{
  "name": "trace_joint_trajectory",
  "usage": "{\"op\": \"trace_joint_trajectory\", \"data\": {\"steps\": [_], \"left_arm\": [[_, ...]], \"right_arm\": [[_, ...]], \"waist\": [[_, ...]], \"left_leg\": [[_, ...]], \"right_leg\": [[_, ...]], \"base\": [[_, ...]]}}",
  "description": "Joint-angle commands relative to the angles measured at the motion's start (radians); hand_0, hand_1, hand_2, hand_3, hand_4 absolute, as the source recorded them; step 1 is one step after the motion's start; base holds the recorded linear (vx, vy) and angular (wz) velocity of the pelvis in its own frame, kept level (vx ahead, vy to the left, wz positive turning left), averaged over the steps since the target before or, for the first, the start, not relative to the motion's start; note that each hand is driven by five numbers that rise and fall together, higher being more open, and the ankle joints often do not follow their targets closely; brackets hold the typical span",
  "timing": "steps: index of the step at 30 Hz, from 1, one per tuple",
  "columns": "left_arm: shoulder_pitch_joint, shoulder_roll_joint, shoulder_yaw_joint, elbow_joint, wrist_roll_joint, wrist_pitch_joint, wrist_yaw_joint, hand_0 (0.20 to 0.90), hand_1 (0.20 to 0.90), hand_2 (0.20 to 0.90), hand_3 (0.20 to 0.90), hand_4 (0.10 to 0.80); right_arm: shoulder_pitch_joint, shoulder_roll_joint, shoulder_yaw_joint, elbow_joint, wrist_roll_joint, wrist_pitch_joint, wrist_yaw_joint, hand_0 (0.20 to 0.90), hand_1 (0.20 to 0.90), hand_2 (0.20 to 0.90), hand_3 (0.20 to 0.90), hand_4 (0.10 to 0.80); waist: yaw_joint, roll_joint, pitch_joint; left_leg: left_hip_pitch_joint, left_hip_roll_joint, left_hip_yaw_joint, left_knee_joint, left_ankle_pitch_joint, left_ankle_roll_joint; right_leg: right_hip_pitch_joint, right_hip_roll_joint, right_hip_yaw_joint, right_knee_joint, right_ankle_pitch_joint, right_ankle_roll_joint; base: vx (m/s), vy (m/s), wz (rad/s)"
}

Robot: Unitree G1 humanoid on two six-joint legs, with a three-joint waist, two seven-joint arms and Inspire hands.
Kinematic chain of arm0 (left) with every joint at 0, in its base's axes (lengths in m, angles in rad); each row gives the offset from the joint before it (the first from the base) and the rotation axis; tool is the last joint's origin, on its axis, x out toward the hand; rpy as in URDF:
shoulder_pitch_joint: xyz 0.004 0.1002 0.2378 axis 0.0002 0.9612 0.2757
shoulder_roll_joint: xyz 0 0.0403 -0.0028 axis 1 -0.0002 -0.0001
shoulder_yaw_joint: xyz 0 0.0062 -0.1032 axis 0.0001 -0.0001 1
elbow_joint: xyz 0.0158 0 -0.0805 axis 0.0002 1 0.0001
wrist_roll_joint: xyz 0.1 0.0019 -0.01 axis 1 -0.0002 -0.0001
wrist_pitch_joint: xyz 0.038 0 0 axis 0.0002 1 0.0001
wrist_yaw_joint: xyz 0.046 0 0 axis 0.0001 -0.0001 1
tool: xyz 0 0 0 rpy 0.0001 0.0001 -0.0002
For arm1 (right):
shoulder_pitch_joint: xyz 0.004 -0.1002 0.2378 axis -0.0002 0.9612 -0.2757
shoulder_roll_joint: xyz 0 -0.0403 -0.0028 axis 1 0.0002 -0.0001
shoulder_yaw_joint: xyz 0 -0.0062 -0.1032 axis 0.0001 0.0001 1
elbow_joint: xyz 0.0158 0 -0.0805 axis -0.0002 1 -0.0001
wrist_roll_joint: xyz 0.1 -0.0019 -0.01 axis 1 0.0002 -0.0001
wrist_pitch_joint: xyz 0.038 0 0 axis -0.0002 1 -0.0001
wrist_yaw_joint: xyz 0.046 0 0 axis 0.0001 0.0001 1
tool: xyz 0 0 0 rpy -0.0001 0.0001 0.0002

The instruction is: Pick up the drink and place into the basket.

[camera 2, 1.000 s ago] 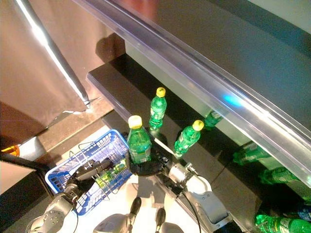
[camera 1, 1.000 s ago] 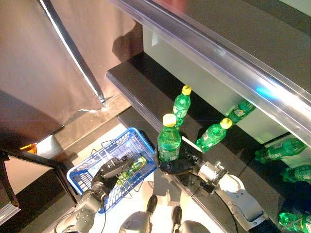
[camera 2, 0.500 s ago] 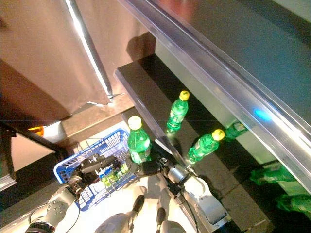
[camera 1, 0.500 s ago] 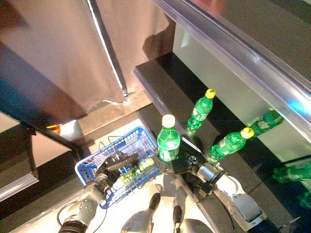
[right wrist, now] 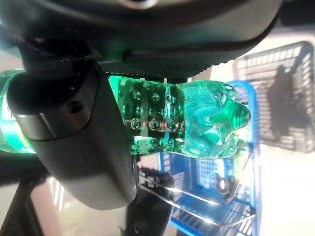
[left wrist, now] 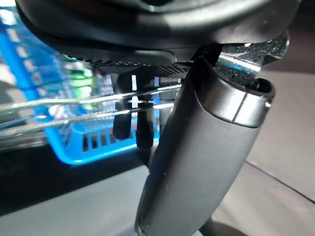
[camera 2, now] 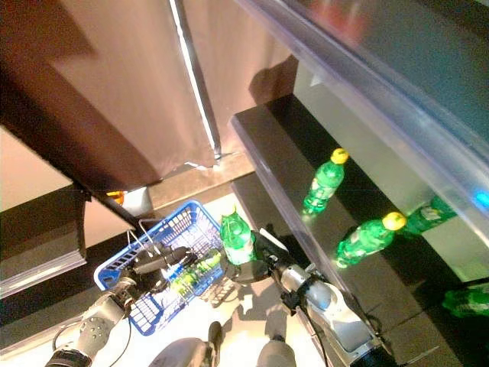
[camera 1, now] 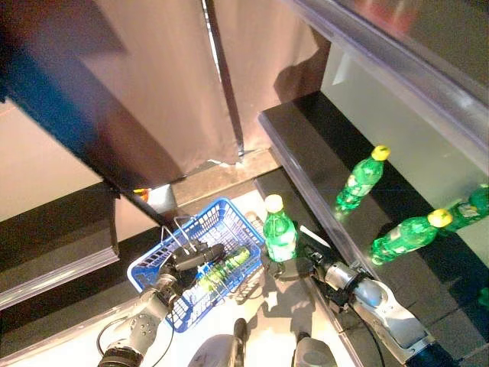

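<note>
My right hand [camera 1: 299, 266] is shut on a green drink bottle [camera 1: 280, 233] with a yellow cap and holds it upright just beside the right rim of the blue basket [camera 1: 173, 264]. In the right wrist view the bottle [right wrist: 197, 125] sits in the hand's grasp with the basket [right wrist: 246, 162] below it. My left hand [camera 1: 192, 258] is shut on the basket's thin wire handles [left wrist: 88, 101] and holds it up at the lower left. Another green bottle [camera 1: 225, 267] lies inside the basket.
A dark shelf [camera 1: 306, 153] runs along the right with more green bottles [camera 1: 359, 177] standing and leaning on it. A brown curtain [camera 1: 168, 84] hangs behind the basket. A dark low ledge [camera 1: 53, 245] lies at the left.
The camera has swung, shifting the whole scene right. My right hand has carried the bottle off the shelf edge and lower, closer to the basket's rim.
</note>
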Motion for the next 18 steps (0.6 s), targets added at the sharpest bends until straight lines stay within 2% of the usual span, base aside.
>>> {"op": "trace_joint_trajectory", "data": {"steps": [1, 5, 9, 12, 14, 16, 18], "left_arm": [[-0.098, 0.077, 0.071, -0.203, -0.063, -0.184, -0.141, 0.300, 0.300, 0.300, 0.200, 0.100], [-0.108, 0.096, 0.051, -0.227, -0.045, -0.155, -0.156, 0.300, 0.300, 0.300, 0.200, 0.100], [-0.133, 0.112, 0.024, -0.229, -0.036, -0.133, -0.163, 0.300, 0.300, 0.300, 0.200, 0.100], [-0.169, 0.122, -0.003, -0.227, -0.031, -0.110, -0.155, 0.300, 0.300, 0.300, 0.200, 0.100], [-0.194, 0.123, -0.033, -0.226, -0.029, -0.100, -0.151, 0.300, 0.300, 0.300, 0.200, 0.100], [-0.211, 0.124, -0.082, -0.234, -0.029, -0.093, -0.154, 0.300, 0.300, 0.300, 0.200, 0.100], [-0.222, 0.121, -0.121, -0.246, -0.030, -0.067, -0.174, 0.300, 0.300, 0.300, 0.200, 0.100]], "right_arm": [[-0.005, 0.100, 0.043, -0.094, 0.038, -0.147, -0.018, 0.300, 0.300, 0.300, 0.200, 0.100], [0.013, 0.140, 0.036, -0.089, 0.019, -0.158, -0.046, 0.300, 0.300, 0.300, 0.200, 0.100], [0.001, 0.163, 0.046, -0.073, 0.033, -0.156, -0.077, 0.300, 0.300, 0.300, 0.200, 0.100], [-0.015, 0.166, 0.044, -0.062, 0.051, -0.152, -0.084, 0.300, 0.300, 0.300, 0.200, 0.100], [-0.020, 0.158, 0.034, -0.057, 0.070, -0.155, -0.090, 0.300, 0.300, 0.300, 0.200, 0.100], [-0.017, 0.157, 0.035, -0.050, 0.086, -0.158, -0.106, 0.300, 0.300, 0.300, 0.200, 0.100], [-0.021, 0.155, 0.036, -0.033, 0.117, -0.155, -0.115, 0.300, 0.300, 0.300, 0.200, 0.100]], "waist": [[0.030, -0.046, -0.244], [0.035, -0.051, -0.237], [0.040, -0.052, -0.234], [0.038, -0.038, -0.247], [0.038, -0.032, -0.258], [0.041, -0.043, -0.265], [0.050, -0.052, -0.272]], "left_leg": [[0.111, -0.079, -0.007, 0.135, -0.203, -0.022], [0.106, -0.123, -0.068, 0.101, -0.191, 0.001], [0.084, -0.141, -0.087, 0.105, -0.182, 0.023], [0.058, -0.130, -0.097, 0.106, -0.160, 0.041], [0.050, -0.118, -0.116, 0.098, -0.146, 0.044], [0.047, -0.117, -0.138, 0.101, -0.145, 0.044], [0.055, -0.110, -0.149, 0.092, -0.143, 0.039]], "right_leg": [[-0.116, -0.014, 0.029, -0.172, 0.261, 0.092], [-0.174, -0.012, 0.059, -0.187, 0.306, 0.124], [-0.218, -0.006, 0.097, -0.119, 0.319, 0.121], [-0.211, 0.025, 0.146, -0.009, 0.250, 0.102], [-0.171, 0.046, 0.169, -0.014, 0.192, 0.088], [-0.141, 0.049, 0.182, -0.035, 0.191, 0.086], [-0.104, 0.056, 0.169, -0.063, 0.176, 0.080]], "base": [[-0.211, 0.291, -0.28], [-0.191, 0.242, 0.17], [-0.125, 0.140, 0.30], [-0.112, 0.069, 0.48], [-0.040, -0.023, 0.57], [0.029, -0.069, 0.36], [0.065, -0.087, 0.57]]}}
